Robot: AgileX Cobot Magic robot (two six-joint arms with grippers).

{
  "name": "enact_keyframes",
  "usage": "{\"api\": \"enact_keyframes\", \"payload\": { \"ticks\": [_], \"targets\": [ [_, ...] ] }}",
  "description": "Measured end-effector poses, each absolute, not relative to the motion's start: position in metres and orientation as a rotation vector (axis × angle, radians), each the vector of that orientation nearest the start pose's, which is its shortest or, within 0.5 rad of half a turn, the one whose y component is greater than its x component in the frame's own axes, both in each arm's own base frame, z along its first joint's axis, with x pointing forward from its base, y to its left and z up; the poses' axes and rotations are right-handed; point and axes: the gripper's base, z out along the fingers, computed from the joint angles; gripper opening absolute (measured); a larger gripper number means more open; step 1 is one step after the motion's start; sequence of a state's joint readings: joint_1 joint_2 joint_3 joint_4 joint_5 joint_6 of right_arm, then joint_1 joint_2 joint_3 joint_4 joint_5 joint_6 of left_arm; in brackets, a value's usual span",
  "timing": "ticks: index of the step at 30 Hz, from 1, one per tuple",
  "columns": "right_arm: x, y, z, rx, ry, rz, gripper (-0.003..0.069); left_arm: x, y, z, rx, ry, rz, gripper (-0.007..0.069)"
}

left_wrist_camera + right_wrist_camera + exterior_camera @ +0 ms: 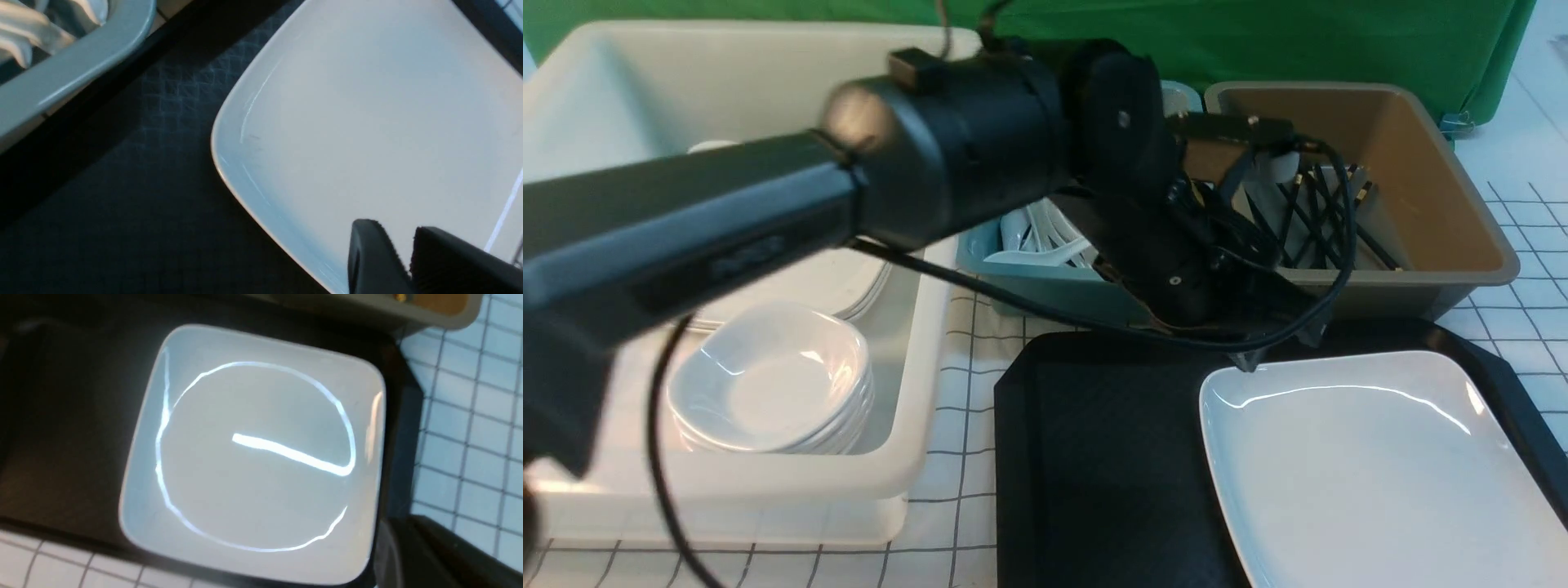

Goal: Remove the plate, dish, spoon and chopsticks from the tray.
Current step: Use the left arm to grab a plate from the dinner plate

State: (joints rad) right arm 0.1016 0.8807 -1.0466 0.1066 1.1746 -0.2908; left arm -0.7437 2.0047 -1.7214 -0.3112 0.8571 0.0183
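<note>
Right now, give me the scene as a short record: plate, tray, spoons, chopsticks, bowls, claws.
plate: large white plate, lying on the tray, not yet cleared
tray: black tray, nothing but the plate seen on it
spoons: several white spoons in the teal tub
chopsticks: black chopsticks in the brown tub
bowls: stack of white bowls in the big white tub
left claw: just over the plate's edge, holding nothing visible
right claw: shut

bare tray (1111, 457) left of plate (1380, 465), tubs behind
</note>
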Motion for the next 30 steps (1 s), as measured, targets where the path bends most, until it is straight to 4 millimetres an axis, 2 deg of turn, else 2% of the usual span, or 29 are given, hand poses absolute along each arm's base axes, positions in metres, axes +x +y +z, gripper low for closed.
{"api": "enact_keyframes", "payload": {
  "ticks": [4, 6, 7, 12, 22, 27, 30],
  "targets": [
    [0.131, 0.027, 0.365, -0.512, 2.467, 0.133, 0.0005, 0.335, -0.334, 0.227, 0.849, 2.602, -0.554, 0.0383],
    [0.13, 0.028, 0.364, -0.518, 2.471, 0.142, 0.0005, 0.339, -0.336, 0.22, 0.841, 2.613, -0.537, 0.0425],
    [0.13, 0.029, 0.363, -0.53, 2.471, 0.148, 0.0005, 0.344, -0.338, 0.211, 0.826, 2.626, -0.505, 0.0482],
    [0.129, 0.03, 0.363, -0.54, 2.465, 0.173, 0.0006, 0.354, -0.339, 0.187, 0.771, 2.652, -0.435, 0.0562],
    [0.13, 0.035, 0.365, -0.577, 2.427, 0.219, 0.0008, 0.361, -0.347, 0.159, 0.713, 2.653, -0.463, 0.0542],
    [0.13, 0.035, 0.365, -0.581, 2.422, 0.216, 0.0008, 0.363, -0.349, 0.155, 0.692, 2.635, -0.484, 0.048],
    [0.131, 0.035, 0.366, -0.579, 2.417, 0.216, 0.0008, 0.364, -0.35, 0.154, 0.689, 2.634, -0.49, 0.0369]
  ]
}}
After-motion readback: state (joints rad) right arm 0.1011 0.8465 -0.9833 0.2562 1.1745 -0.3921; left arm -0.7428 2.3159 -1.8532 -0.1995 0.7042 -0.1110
